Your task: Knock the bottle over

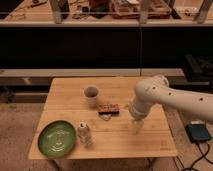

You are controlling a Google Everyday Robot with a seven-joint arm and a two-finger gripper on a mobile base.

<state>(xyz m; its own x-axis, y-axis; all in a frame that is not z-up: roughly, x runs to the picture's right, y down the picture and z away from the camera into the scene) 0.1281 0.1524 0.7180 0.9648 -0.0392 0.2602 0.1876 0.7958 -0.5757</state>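
The gripper point(136, 128) hangs well apart from the upright bottle point(84, 134) — open or closed, I cannot tell — better to push near its top.

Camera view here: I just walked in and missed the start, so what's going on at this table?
A white robot arm reaches in from the picture's right over the wooden table. Its gripper points down above that side of the table. The bottle stands upright near the front edge, beside a green plate, well apart from the gripper and not yet knocked over. A beige cup and a small dark packet sit mid-table.
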